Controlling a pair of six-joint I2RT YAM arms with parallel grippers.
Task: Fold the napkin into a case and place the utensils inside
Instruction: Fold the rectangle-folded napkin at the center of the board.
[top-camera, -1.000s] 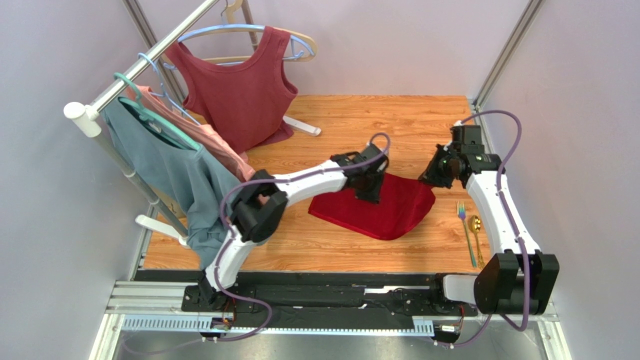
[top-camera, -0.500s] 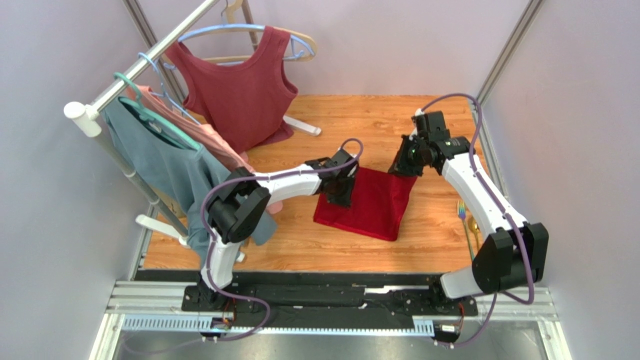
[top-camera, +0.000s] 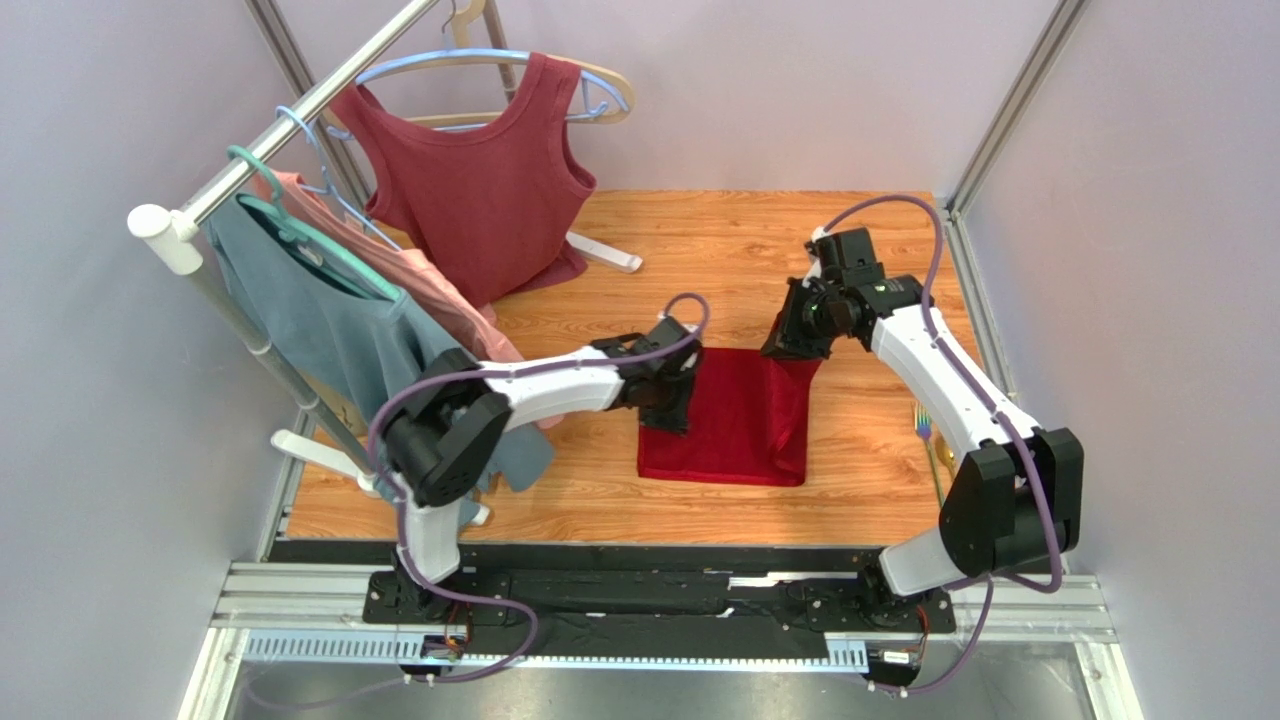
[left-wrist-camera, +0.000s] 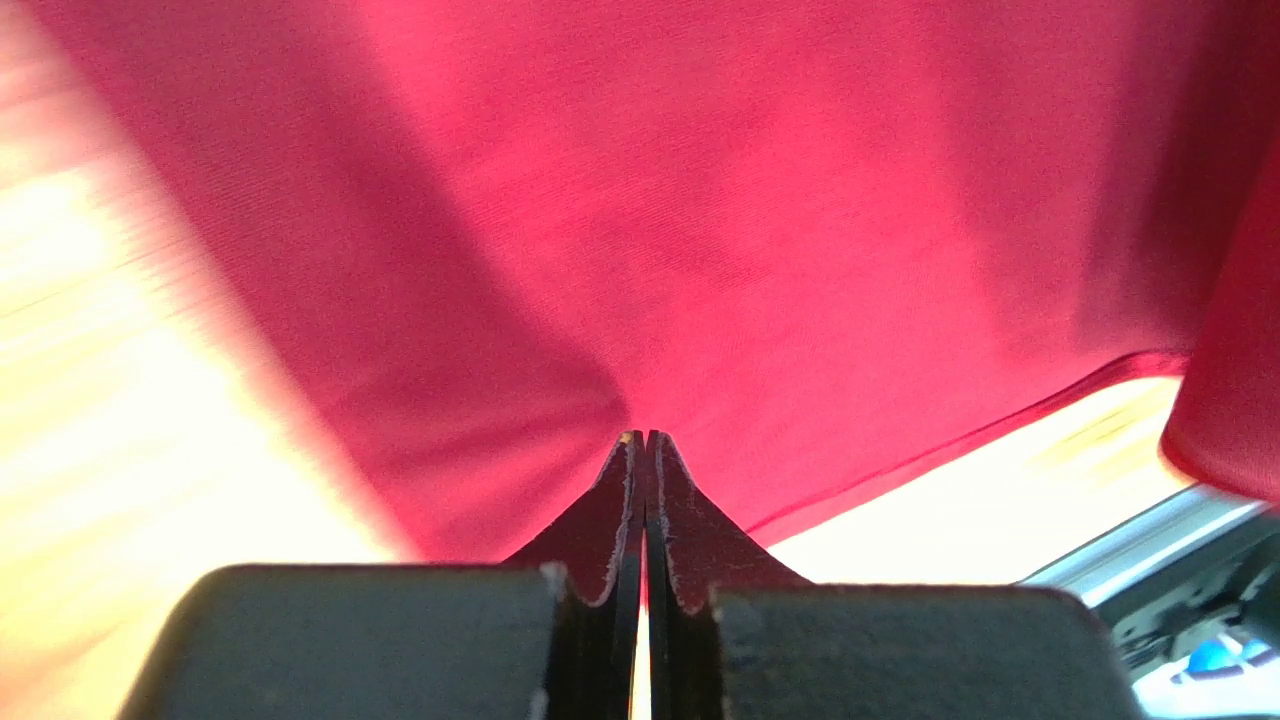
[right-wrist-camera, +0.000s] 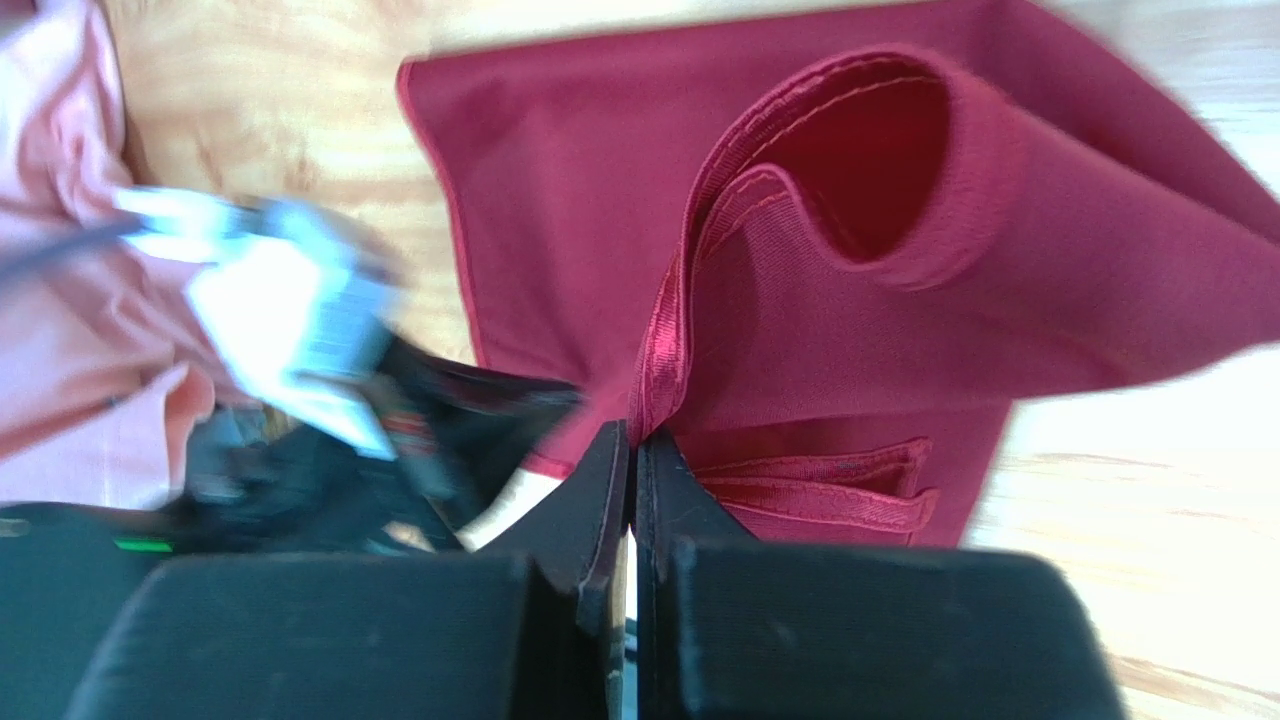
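In the middle of the desk (top-camera: 872, 465) lies the napkin (top-camera: 729, 428), partly folded. The closed left fingers (left-wrist-camera: 616, 503) sweep over its left part and the right fingers (right-wrist-camera: 601, 488) pinch its far right part. No case yet; the utensils (top-camera: 923, 432) are not in.

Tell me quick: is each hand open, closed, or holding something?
Left hand: closed, sweeping over the napkin, holding nothing.
Right hand: closed, pinching the napkin's hemmed edge.

Bright, even light; left wrist view glares white on the table (left-wrist-camera: 105, 390), right wrist view blurs.
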